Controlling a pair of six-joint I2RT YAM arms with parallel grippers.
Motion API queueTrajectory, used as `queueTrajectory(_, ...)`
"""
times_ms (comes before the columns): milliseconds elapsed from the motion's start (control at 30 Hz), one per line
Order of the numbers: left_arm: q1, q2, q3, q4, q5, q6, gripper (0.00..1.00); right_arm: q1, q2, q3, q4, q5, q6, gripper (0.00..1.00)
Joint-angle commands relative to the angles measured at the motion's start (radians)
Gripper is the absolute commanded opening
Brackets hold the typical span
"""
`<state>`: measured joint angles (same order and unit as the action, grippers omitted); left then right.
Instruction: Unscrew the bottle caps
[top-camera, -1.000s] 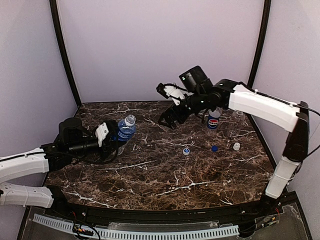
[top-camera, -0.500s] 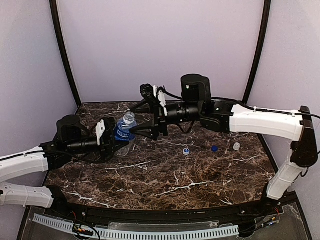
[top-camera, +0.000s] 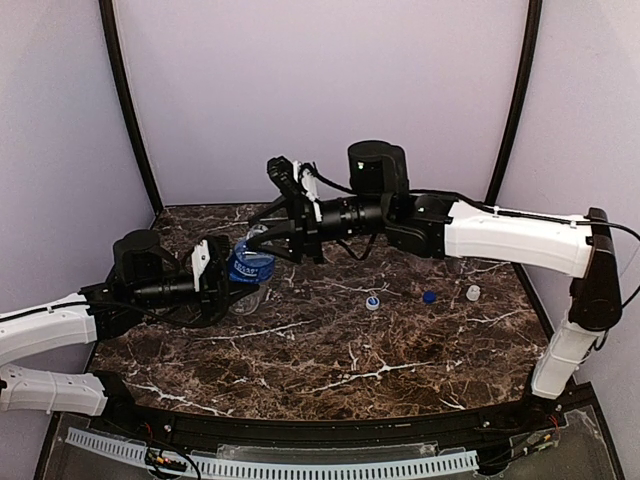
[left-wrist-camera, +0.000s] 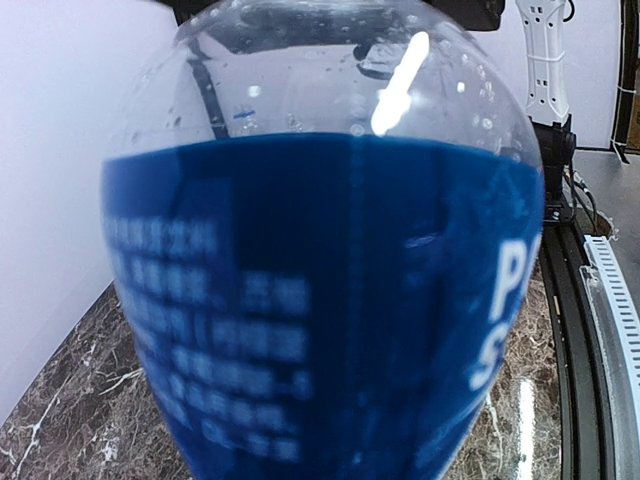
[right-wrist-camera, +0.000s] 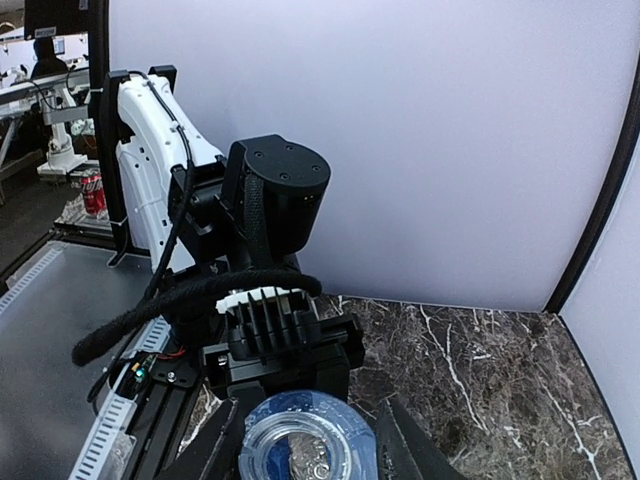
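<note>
A water bottle (top-camera: 248, 268) with a blue label was held nearly upright in the air above the left part of the table (top-camera: 330, 350), its long axis leaning slightly, its top pointing up. Three loose caps lay in a row right of centre: a pale cap (top-camera: 372, 302), a dark blue cap (top-camera: 428, 296) and a white cap (top-camera: 472, 293). The table was dark brown marble with white veins, enclosed by plain pale lilac walls (top-camera: 320, 90). The left gripper (top-camera: 222, 275) was clamped on the bottle's lower body from the left. The right gripper (top-camera: 262, 238) reached across from the right, its jaws straddling the bottle's top; whether they pressed on it could not be told.
</note>
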<state>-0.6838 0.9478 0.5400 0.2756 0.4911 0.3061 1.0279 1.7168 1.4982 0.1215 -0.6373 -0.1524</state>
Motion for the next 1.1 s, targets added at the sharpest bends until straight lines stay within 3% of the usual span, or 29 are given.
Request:
queueTrajectory(0,-0.003,-0.008,0.026,0.026,0.009,-0.004,0.24,0.004,0.03,0.051,-0.069,-0.003,-0.014,0.45)
queueTrajectory(67,-0.003,-0.009,0.025,0.027,0.009,-0.005,0.24,0.004,0.033,0.055,-0.082,0.007,-0.017,0.45)
queueTrajectory(133,-0.003,-0.009,0.024,0.027,0.012,-0.004,0.24,0.004,0.032,0.057,-0.087,0.007,-0.019,0.39)
queueTrajectory(167,-0.003,-0.008,0.023,0.027,0.014,-0.004,0.24,0.004,0.031,0.056,-0.087,0.004,-0.019,0.33)
queueTrajectory(267,-0.003,-0.009,0.024,0.027,0.014,-0.002,0.24,0.004,0.024,0.052,-0.078,-0.003,-0.015,0.0)
queueTrajectory(333,-0.003,-0.009,0.022,0.028,0.013,0.001,0.26,0.004,0.017,0.046,-0.076,-0.004,-0.009,0.0)
queueTrajectory(367,-0.003,-0.009,0.019,0.028,0.012,0.002,0.31,0.004,0.016,0.046,-0.08,-0.003,-0.008,0.0)
queueTrajectory(400,-0.003,-0.011,0.016,0.028,0.009,0.005,0.5,0.004,0.013,0.048,-0.087,0.006,-0.008,0.0)
queueTrajectory(433,-0.004,-0.013,0.009,0.028,0.006,0.008,0.64,0.003,0.008,0.049,-0.095,0.016,-0.009,0.0)
queueTrajectory(467,-0.004,-0.018,0.004,0.029,-0.003,0.014,0.9,0.001,0.004,0.051,-0.104,0.033,-0.011,0.0)
queueTrajectory(533,-0.004,-0.029,-0.014,0.03,-0.019,0.022,0.98,-0.003,-0.004,0.062,-0.14,0.072,-0.019,0.0)
queueTrajectory(733,-0.002,-0.068,-0.066,0.034,-0.104,0.027,0.99,-0.046,-0.02,0.094,-0.268,0.302,-0.003,0.0)
queueTrajectory(967,0.032,-0.133,-0.187,0.097,-0.306,-0.057,0.99,-0.215,-0.01,0.056,-0.273,0.715,0.185,0.0)
queueTrajectory(1067,0.087,-0.163,-0.257,0.116,-0.389,-0.118,0.99,-0.272,0.022,0.037,-0.243,0.795,0.232,0.0)
